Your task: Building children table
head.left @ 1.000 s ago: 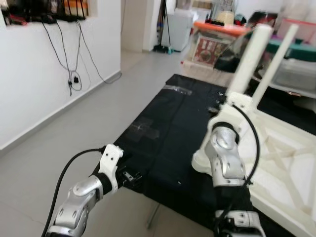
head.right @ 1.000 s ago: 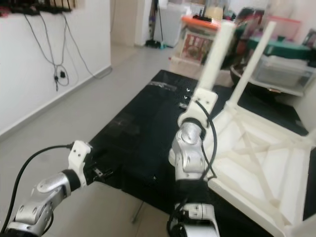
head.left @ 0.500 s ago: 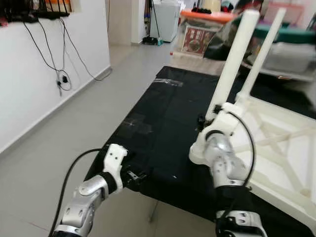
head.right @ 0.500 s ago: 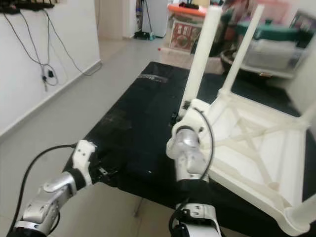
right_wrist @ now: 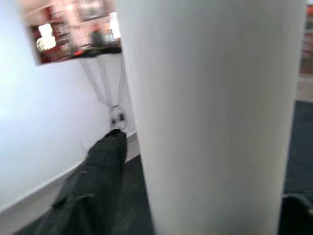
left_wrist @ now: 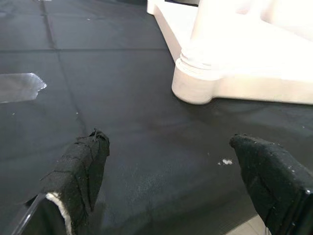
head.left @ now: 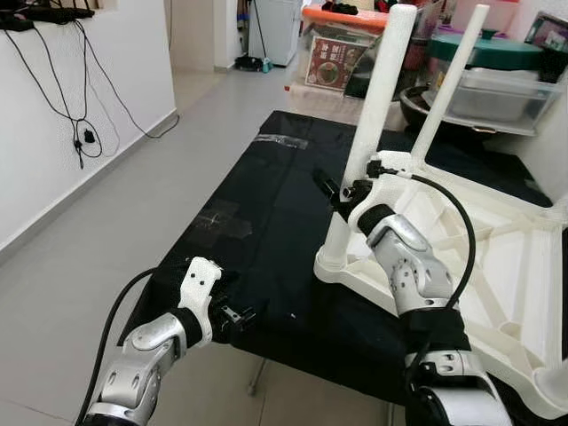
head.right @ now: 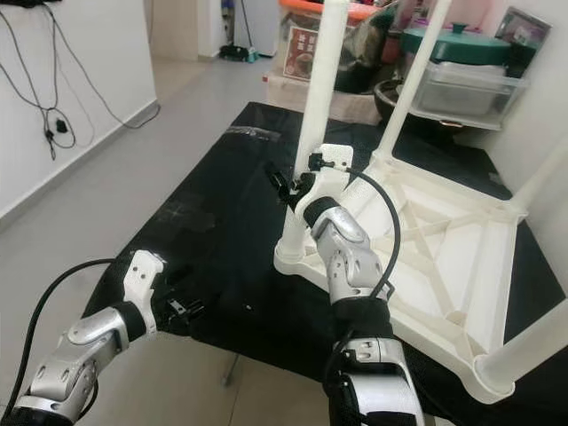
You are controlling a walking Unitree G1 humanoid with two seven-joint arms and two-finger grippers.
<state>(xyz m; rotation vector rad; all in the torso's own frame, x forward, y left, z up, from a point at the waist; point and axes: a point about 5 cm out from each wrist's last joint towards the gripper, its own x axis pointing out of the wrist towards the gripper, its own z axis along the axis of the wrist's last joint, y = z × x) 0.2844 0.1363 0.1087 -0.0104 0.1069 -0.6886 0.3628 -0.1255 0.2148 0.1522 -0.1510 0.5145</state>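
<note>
the right gripper [head.left: 342,191] has moved its spread fingers around one of four visible table legs [head.left: 373,133]; left fingers [left_wrist: 78,171] open.

Left arm reaching forward low, left gripper [left_wrist: 171,186] hovering with fingers [left_wrist: 78,171] spread apart, right arm bending upward, right gripper [head.left: 342,191] straddling a white post, fingers parted

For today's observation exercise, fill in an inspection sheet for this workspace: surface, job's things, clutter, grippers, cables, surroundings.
Surface: black mat with clear tape patches.
Job's things: white children's table upside down, legs up; near leg standing in its corner socket.
Clutter: nothing seen on the mat.
Grippers: right gripper around the near leg; left gripper open, low over the mat's near edge.
Cables: black wires hanging on the wall.
Surroundings: storage boxes and tiled floor.
</note>
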